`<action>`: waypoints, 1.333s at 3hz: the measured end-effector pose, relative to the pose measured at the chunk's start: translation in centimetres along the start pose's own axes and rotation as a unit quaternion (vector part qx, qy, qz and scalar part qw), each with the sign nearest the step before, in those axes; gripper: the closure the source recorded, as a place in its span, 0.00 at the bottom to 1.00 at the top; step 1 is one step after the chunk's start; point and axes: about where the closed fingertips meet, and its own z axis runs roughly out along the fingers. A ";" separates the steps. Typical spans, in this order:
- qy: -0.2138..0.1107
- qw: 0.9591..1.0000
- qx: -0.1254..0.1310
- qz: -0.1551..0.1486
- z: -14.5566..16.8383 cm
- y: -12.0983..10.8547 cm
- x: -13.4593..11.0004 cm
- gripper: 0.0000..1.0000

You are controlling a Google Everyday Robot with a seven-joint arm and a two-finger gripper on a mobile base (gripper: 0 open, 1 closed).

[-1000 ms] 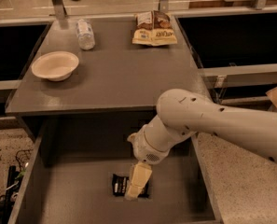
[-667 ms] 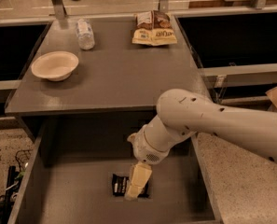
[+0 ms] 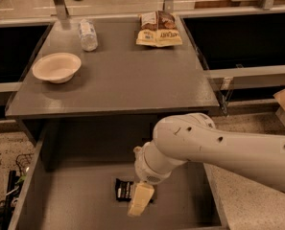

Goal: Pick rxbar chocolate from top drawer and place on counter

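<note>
The rxbar chocolate (image 3: 123, 189) is a small black wrapper with white lettering lying flat on the floor of the open top drawer (image 3: 70, 200). My gripper (image 3: 140, 199) hangs from the white arm down into the drawer, directly over the bar's right end, which it partly hides. One cream-coloured finger (image 3: 141, 199) shows, touching or just above the wrapper. The dark grey counter (image 3: 118, 75) lies above and behind the drawer.
On the counter stand a cream bowl (image 3: 56, 67) at the left, a clear plastic bottle (image 3: 88, 34) lying at the back, and a tan-and-brown snack bag (image 3: 158, 28) at the back right. Black recessed bins (image 3: 238, 37) flank the counter. My arm (image 3: 219, 152) spans the drawer's right side.
</note>
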 end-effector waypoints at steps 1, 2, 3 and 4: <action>0.001 1.000 0.000 0.000 0.0 0.0 0.1 0.00; 0.001 1.000 -0.003 0.008 1.0 0.1 0.8 0.00; -0.006 1.000 -0.004 0.018 2.0 0.1 1.4 0.00; -0.007 1.000 -0.007 0.021 2.6 0.1 1.6 0.00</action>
